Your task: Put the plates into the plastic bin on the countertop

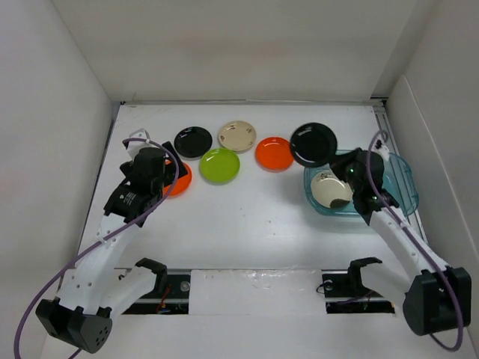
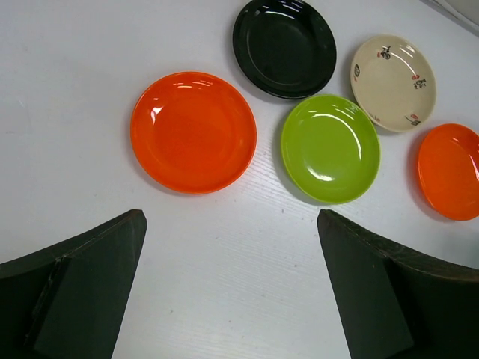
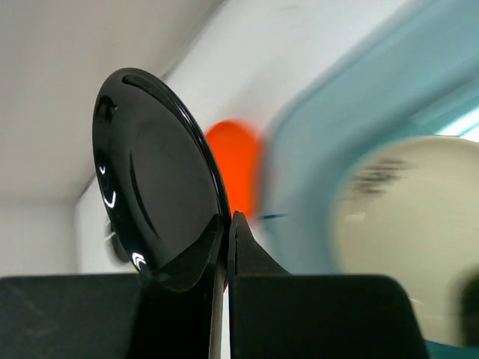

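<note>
one cream plate (image 1: pixel 331 191) lies in the bin (image 1: pixel 404 179); the right pincer (image 3: pixel 227 232) clamps a black plate (image 3: pixel 150 194). five wait on the desk (image 1: pixel 247 217), the left pincer (image 2: pixel 230 217) wide above an orange plate (image 2: pixel 193 132).

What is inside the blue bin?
One cream plate lies in the bin. The right pincer, holding a black plate, covers part of the floor; anything beneath is hidden.

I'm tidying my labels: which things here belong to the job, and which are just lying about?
Job: bin; held black plate in right gripper; cream plate in bin; far black plate; far cream plate; green plate; left orange plate; right orange plate; open left gripper.
Lying about: nothing visible.
</note>
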`<state>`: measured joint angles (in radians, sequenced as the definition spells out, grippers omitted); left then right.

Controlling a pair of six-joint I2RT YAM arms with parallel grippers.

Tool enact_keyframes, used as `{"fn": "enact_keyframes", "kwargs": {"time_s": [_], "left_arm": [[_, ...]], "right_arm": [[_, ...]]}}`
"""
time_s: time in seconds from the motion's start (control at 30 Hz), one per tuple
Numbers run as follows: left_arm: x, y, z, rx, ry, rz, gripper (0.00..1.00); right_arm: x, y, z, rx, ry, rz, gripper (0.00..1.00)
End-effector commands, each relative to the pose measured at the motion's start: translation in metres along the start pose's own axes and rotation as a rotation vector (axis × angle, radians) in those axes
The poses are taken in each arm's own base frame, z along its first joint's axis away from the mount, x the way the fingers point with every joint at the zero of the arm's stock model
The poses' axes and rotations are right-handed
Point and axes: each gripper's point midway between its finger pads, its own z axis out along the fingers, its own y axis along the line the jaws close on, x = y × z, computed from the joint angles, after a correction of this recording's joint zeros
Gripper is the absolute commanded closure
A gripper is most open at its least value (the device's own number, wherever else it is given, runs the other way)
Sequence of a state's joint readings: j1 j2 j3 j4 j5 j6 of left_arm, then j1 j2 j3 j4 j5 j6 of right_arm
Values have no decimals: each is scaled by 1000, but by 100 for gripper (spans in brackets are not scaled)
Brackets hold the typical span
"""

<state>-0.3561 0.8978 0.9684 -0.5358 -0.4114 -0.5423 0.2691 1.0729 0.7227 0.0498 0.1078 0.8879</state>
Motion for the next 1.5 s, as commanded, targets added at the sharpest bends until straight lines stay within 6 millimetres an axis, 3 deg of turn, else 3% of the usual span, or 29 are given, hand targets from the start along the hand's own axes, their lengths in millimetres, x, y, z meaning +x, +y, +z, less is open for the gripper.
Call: {"fn": "enact_keyframes", "kwargs": {"time_s": [0.0, 0.07, 0.2, 0.33, 0.5, 0.67, 0.77, 0.8, 0.83, 0.93, 0.97, 1.13, 1.17, 1.2, 1.27, 1.3, 1.33, 1.37, 1.43, 1.47], "left_arm": [[-10, 0, -5, 10, -37, -11, 0], [-10, -1, -5, 17, -32, -11, 0], [-10, -1, -5, 18, -32, -11, 0], [-10, -1, -5, 18, -32, -11, 0], [-11, -3, -5, 22, -39, -15, 0], [-11, -3, -5, 22, -39, -15, 0], [-11, -3, -5, 22, -39, -15, 0], [-11, -3, -5, 22, -39, -15, 0], [-11, -3, -5, 22, -39, -15, 0], [-11, -3, -5, 22, -39, -15, 0], [-10, -4, -5, 30, -34, -15, 0], [-10, -4, -5, 30, -34, -15, 0], [-10, -4, -5, 30, -34, -15, 0], [-9, -4, -3, 25, -27, -11, 0], [-9, -4, -3, 25, -27, -11, 0], [-9, -4, -3, 25, -27, -11, 0], [-7, -4, -1, 20, -19, -6, 0], [-8, -3, -1, 11, -25, -6, 0], [-4, -2, 2, 1, -10, -7, 0], [-3, -2, 4, -4, -3, -3, 0]], "right_arm": [[-18, -84, -16, 194, -89, 104, 100], [-33, -106, -26, 221, -136, 152, 100], [-36, -136, -44, 264, -178, 187, 100], [-42, -147, -49, 285, -207, 204, 100], [-24, -169, -41, 356, -128, 190, 97], [-19, -163, -38, 324, -93, 194, 95], [-17, -159, -40, 301, -86, 182, 81], [-16, -158, -40, 294, -79, 183, 68], [-18, -155, -42, 284, -88, 180, 36], [-21, -150, -47, 270, -100, 177, 21], [-21, -152, -49, 281, -105, 177, 21], [-42, -118, -63, 210, -132, 154, 10], [-45, -102, -68, 154, -140, 140, 0], [-45, -91, -70, 107, -133, 131, 0], [-42, -44, -74, -57, -89, 82, 0], [-37, -31, -72, -96, -57, 70, 0], [-28, 3, -74, -188, -13, 29, 0], [-19, 18, -72, -225, 28, 6, 0], [10, 33, -51, -227, 129, -55, 0], [26, 65, -52, -279, 173, -81, 0]]}}
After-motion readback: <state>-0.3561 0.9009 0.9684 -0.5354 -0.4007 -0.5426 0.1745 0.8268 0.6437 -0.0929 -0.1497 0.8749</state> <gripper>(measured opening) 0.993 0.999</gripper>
